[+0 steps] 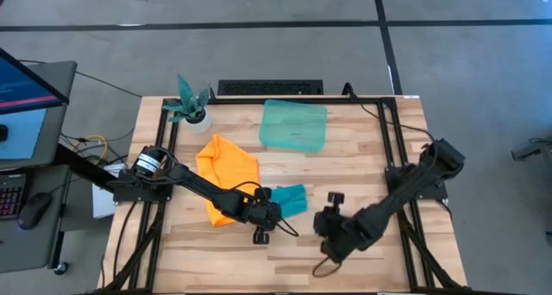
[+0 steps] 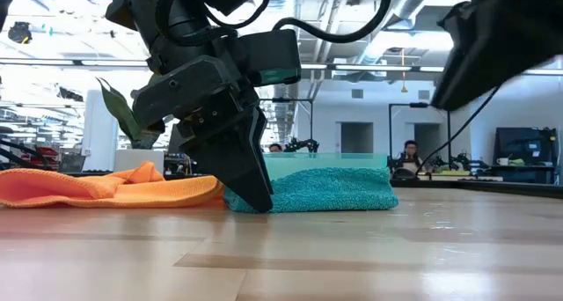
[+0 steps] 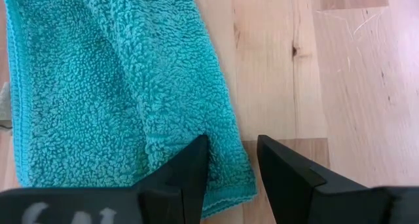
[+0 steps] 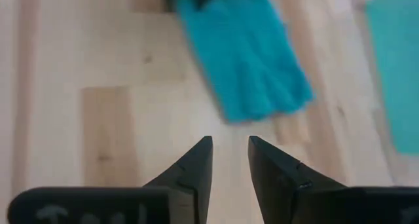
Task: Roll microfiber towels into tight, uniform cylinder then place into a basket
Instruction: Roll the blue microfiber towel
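The turquoise towel lies on the table as a narrow, thick folded strip, also seen in the low view. The orange towel lies crumpled to its left, partly under my left arm. My left gripper is open at one end of the turquoise towel, slanting down, with its tips at table height. My right gripper is open with nothing in it, in the air to the right of the turquoise towel and pointing toward it. The basket stands at the far middle. My left gripper has one fingertip over the turquoise towel's end edge near a corner, slanting down from above. The other fingertip stands over bare wood beside the towel. Nothing is pinched between them. The towel lies flat; whether the finger touches it I cannot tell.
A small white pot with a teal plant stands at the far left corner. Black frame rails run along the table's left and right sides. Bare wood stretches along the near edge.
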Tool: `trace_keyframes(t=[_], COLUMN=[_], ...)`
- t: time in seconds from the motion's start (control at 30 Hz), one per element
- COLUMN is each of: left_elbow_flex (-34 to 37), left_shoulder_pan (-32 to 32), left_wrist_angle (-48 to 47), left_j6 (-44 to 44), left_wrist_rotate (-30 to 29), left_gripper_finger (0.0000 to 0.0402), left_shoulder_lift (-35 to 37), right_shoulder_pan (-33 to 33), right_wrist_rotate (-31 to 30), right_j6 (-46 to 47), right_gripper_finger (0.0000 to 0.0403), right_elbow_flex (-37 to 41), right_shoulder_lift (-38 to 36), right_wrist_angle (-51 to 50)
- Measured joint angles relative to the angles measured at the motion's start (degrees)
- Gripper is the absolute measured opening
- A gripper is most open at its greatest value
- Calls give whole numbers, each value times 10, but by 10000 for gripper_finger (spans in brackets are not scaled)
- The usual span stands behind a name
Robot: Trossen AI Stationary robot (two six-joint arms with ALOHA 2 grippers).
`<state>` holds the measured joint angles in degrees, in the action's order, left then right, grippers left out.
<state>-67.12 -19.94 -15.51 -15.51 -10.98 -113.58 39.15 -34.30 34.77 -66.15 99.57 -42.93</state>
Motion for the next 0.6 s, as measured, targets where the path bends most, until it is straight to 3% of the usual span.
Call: trace_keyframes(t=[0.37,0.6], left_elbow_flex=[0,0], left_shoulder_pan=[0,0], left_wrist_angle=[-1,-1], left_j6=[13,13], left_wrist_rotate=[0,0], left_gripper_finger=[127,128], left_shoulder_lift=[0,0], right_shoulder_pan=[-40,-63], right_wrist_rotate=[11,53], right_j6=[-211,-219], right_gripper_finger=[166,185], right_elbow_flex=[-9,-36], right_shoulder_lift=[145,151], right_wrist_angle=[101,82])
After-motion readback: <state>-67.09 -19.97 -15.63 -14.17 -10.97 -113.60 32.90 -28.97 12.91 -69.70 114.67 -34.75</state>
